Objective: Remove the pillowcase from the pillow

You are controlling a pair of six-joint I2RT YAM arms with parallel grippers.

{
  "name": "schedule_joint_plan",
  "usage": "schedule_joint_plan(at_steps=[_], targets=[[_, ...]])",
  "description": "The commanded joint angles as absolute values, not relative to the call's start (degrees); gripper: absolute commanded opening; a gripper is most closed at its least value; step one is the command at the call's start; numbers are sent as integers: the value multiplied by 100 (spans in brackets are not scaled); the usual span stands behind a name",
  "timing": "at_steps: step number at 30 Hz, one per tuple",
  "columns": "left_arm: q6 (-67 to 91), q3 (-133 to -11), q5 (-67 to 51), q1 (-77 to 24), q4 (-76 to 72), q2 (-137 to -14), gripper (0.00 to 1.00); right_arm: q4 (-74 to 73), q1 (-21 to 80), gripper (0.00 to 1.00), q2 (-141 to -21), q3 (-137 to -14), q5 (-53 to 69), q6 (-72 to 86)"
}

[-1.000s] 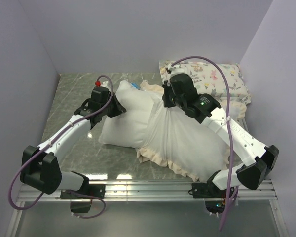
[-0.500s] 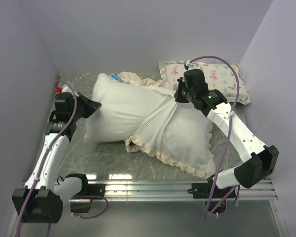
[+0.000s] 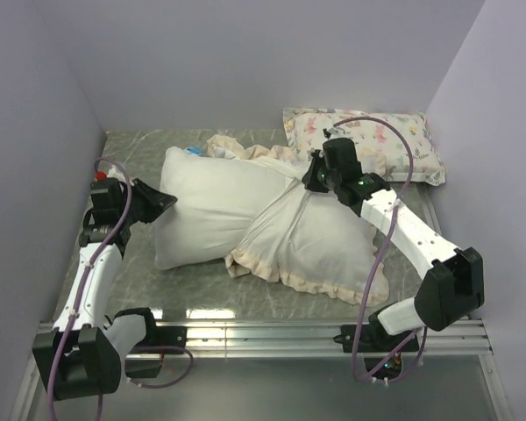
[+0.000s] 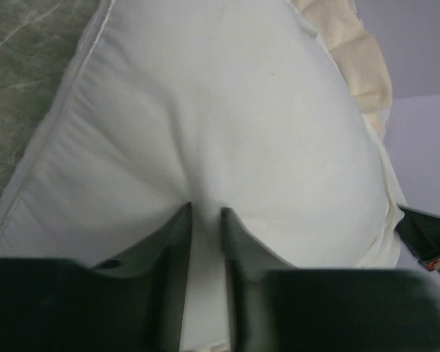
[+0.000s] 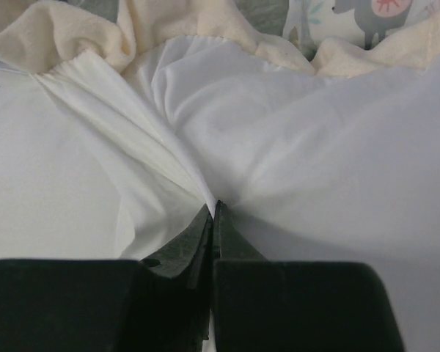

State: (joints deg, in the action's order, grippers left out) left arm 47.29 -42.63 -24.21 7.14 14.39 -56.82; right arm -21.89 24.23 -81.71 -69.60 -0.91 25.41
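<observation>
Left: my left claw (image 4: pixel 204 220) is opening at the left end of the pillow (image 3: pixel 206 206), whose bare left half lies on the table (image 3: pixel 127 153). Centre: the pillowcase (image 3: pixel 311 246), white side out, covers its right half. Right: my right claw (image 5: pixel 213 213) is clamped on bunched pillowcase fabric.

top: high, wide | wrists: low, close | all share pillowcase (image 3: pixel 316 237)
</observation>
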Motion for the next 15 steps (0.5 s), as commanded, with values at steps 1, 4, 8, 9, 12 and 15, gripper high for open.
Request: schedule_joint_plan(at_steps=[1, 4, 8, 9, 12, 15], targets=[[4272, -4710, -2006, 818, 1554, -5801, 35, -2188, 2741, 0, -8094, -6952, -808, 2277], [4017, -5202, -1217, 502, 2002, -5705, 79, -2180, 3155, 0, -8226, -7040, -958, 2294], [3815, -5852, -214, -191, 2452, -5730, 90, -2005, 3462, 0, -8306, -6917, -1011, 2373], [3832, -5923, -72, -463, 2461, -5765, 91, -1943, 3524, 0, -8297, -6821, -1002, 2382], [3946, -6178, 200, -1043, 2557, -6107, 99, -1758, 3726, 0, -8279, -6627, -1072, 2426], [4007, -6503, 823, -1763, 2706, -6687, 99, -1618, 4033, 0, -8262, -6426, -1239, 2478]])
